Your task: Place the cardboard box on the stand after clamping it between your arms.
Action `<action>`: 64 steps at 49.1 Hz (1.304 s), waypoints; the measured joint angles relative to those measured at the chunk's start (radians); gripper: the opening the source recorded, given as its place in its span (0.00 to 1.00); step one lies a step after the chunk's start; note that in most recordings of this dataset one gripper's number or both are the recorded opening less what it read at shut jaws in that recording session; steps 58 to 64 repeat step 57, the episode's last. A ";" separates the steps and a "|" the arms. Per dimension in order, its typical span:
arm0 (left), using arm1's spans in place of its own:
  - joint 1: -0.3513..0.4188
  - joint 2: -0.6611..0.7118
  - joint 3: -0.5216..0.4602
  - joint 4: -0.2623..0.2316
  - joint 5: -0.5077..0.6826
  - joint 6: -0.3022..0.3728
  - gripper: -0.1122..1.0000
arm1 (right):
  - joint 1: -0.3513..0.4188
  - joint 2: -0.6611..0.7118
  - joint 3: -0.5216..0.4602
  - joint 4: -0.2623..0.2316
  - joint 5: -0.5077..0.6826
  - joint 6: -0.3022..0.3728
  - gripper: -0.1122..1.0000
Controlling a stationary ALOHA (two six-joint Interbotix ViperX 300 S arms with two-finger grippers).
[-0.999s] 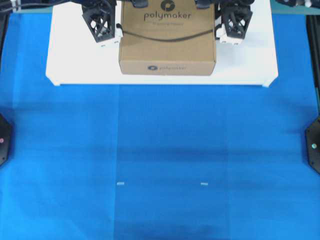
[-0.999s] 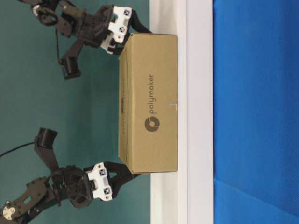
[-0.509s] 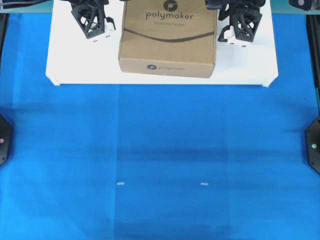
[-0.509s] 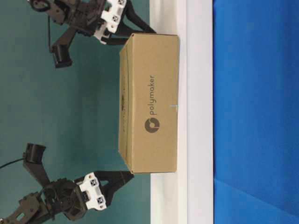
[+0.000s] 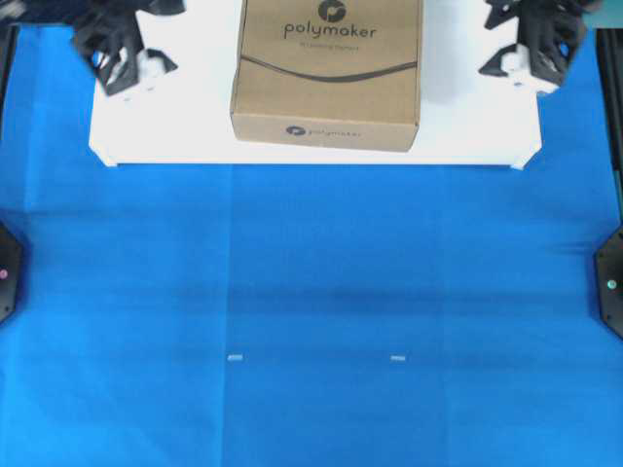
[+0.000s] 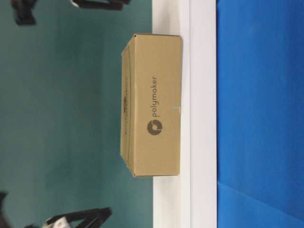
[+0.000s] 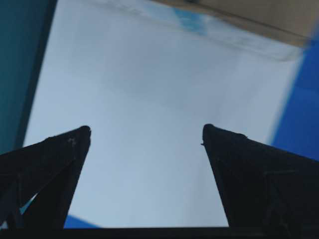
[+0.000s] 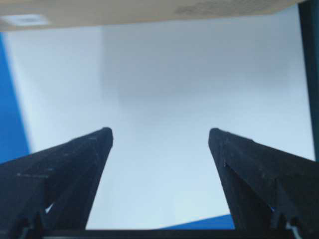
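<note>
The brown cardboard box (image 5: 327, 78) with the polymaker logo lies flat on the white stand (image 5: 175, 126), near its middle. It also shows in the table-level view (image 6: 152, 104) resting on the stand (image 6: 202, 114). My left gripper (image 5: 122, 58) is open and empty over the stand's left end, well clear of the box. My right gripper (image 5: 531, 53) is open and empty over the stand's right end, also clear. In the left wrist view the gripper (image 7: 144, 132) has its jaws wide apart over the white top (image 7: 149, 79). The right wrist view shows the same for the right gripper (image 8: 159, 134).
The stand sits at the far edge of the blue cloth (image 5: 311, 311). Black arm bases stand at the cloth's left edge (image 5: 6, 272) and right edge (image 5: 611, 284). Two small white marks (image 5: 234, 357) lie on the cloth.
Both grippers have moved outward away from the box's sides, toward the stand's ends. The box has stayed in place on the stand.
</note>
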 measured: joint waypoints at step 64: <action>-0.505 -0.565 0.380 -0.002 -0.434 -0.380 0.88 | 0.623 -0.836 0.480 0.110 -0.454 0.492 0.98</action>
